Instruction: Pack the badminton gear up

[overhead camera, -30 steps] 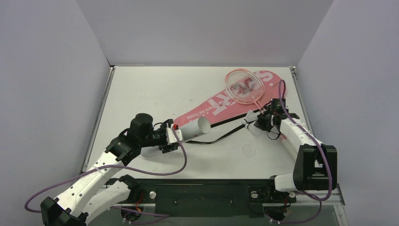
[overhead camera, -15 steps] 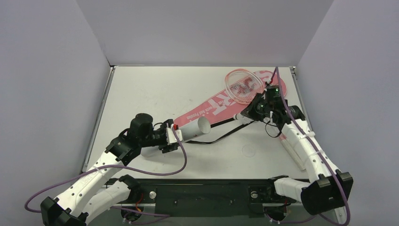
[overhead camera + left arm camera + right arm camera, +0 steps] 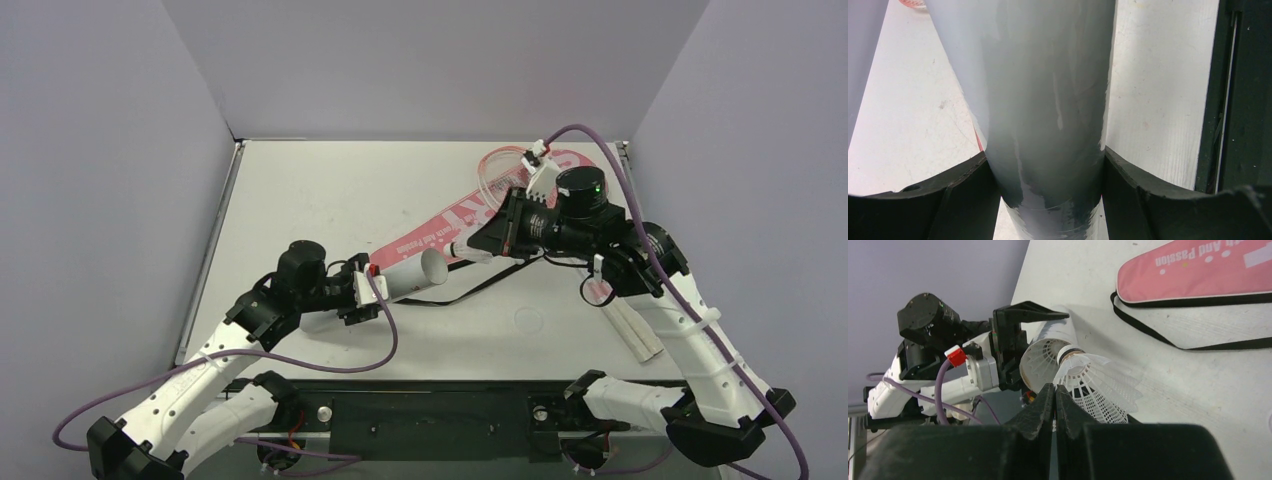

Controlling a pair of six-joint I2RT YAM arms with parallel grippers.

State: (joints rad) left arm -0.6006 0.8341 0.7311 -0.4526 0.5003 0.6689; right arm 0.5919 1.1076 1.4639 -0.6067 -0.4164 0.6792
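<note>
My left gripper (image 3: 362, 291) is shut on the long white tube (image 3: 405, 274) and holds it tilted, open mouth up and to the right. In the left wrist view the tube (image 3: 1048, 90) fills the gap in the gripper (image 3: 1050, 200). My right gripper (image 3: 480, 245) is shut on the skirt of a white shuttlecock (image 3: 1093, 385), whose cork tip is at the tube's mouth (image 3: 1044, 362). Another shuttlecock sits inside the tube. The pink SPORT cover (image 3: 450, 220) lies behind, with a pink racket (image 3: 497, 178) on it, partly hidden by my right arm.
The cover's black strap (image 3: 480, 288) trails across the table in front of it and shows in the right wrist view (image 3: 1168, 337). A round clear lid (image 3: 527, 320) lies at mid-right. A white bar (image 3: 635, 332) lies under my right arm.
My right arm has swung left from the racket's handle end to the tube's mouth, carrying the shuttlecock. My left arm and the tube have not moved.
</note>
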